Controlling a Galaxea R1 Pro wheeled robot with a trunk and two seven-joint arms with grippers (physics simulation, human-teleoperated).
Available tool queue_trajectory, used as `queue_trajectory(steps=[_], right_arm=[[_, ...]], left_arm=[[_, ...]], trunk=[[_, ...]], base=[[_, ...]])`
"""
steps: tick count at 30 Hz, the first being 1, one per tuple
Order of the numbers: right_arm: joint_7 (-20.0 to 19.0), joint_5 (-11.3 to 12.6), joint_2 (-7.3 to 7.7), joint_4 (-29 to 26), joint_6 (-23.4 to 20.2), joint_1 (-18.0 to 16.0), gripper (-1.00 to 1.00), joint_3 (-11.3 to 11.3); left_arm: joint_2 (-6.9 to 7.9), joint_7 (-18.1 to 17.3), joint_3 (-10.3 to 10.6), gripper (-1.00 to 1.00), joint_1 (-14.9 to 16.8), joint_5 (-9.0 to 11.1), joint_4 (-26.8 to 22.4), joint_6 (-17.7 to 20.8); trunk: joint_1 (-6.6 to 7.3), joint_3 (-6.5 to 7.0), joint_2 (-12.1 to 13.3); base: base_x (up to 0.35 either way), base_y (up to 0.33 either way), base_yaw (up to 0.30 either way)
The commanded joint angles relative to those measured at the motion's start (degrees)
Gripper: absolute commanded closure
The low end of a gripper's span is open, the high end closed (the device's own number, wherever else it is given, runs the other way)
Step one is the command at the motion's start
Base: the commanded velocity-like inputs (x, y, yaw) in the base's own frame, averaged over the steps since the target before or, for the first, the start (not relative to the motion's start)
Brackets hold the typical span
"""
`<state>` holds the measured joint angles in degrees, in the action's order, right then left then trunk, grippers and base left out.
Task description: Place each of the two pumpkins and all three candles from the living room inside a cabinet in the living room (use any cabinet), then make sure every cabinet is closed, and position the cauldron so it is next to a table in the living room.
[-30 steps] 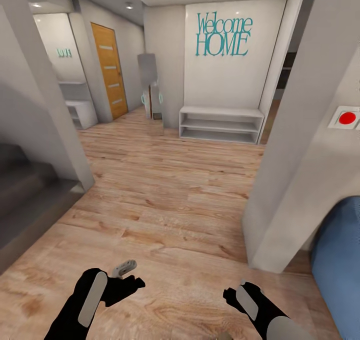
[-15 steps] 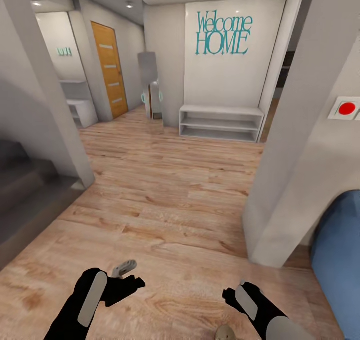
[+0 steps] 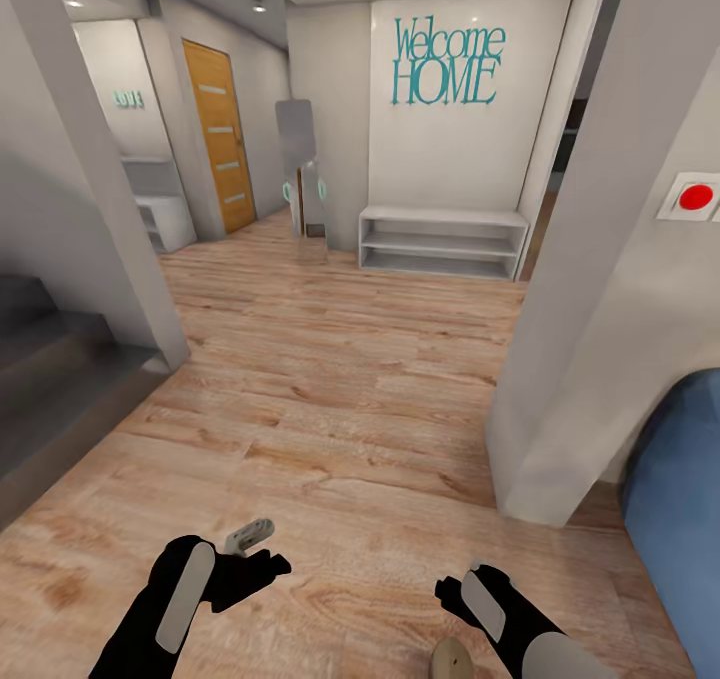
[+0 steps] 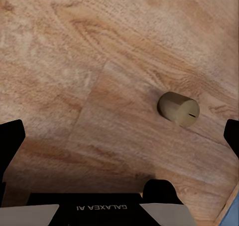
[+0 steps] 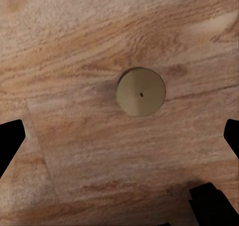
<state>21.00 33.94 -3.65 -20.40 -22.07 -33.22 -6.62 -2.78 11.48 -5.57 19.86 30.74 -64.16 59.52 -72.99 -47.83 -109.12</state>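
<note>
On the wood floor (image 3: 330, 379) just beside our right pincer (image 3: 455, 589) stood a candle (image 5: 141, 92); we hung both pincers spread apart, the left pincer (image 3: 262, 564) empty, seemingly to grasp it.

Home hallway, "Welcome HOME" lettering (image 3: 447, 64), wooden door (image 3: 218, 139), stairs (image 3: 45, 374)

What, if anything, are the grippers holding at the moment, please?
Nothing: the left gripper and right gripper are open and empty; a candle stands on the floor.

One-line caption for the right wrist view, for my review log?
Right gripper, jaws spread wide, hangs above a squat candle standing upright on the wood floor.
</note>
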Motion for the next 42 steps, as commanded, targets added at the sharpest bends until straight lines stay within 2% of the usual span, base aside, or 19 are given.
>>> queue_trajectory(steps=[1,15,42], right_arm=[[0.0,0.0,-0.02,-0.1,0.0,0.0,-1.0,0.0],[0.0,0.1,0.39,0.1,0.0,0.0,-1.0,-0.1],[0.0,0.1,0.12,0.1,0.0,0.0,-1.0,0.0]], left_arm=[[-0.03,0.0,0.0,-1.0,0.0,0.0,0.0,0.0],[0.01,0.0,0.0,-1.0,0.0,0.0,0.1,0.0],[0.12,-0.1,-0.1,-1.0,0.0,0.1,0.2,0.2]], trunk=[[-0.23,-0.18,-0.4],[-3.3,-2.7,-6.0],[-9.23,-7.55,-16.9]], base=[[0.0,0.0,0.0],[0.0,0.0,0.0],[0.0,0.0,0.0]])
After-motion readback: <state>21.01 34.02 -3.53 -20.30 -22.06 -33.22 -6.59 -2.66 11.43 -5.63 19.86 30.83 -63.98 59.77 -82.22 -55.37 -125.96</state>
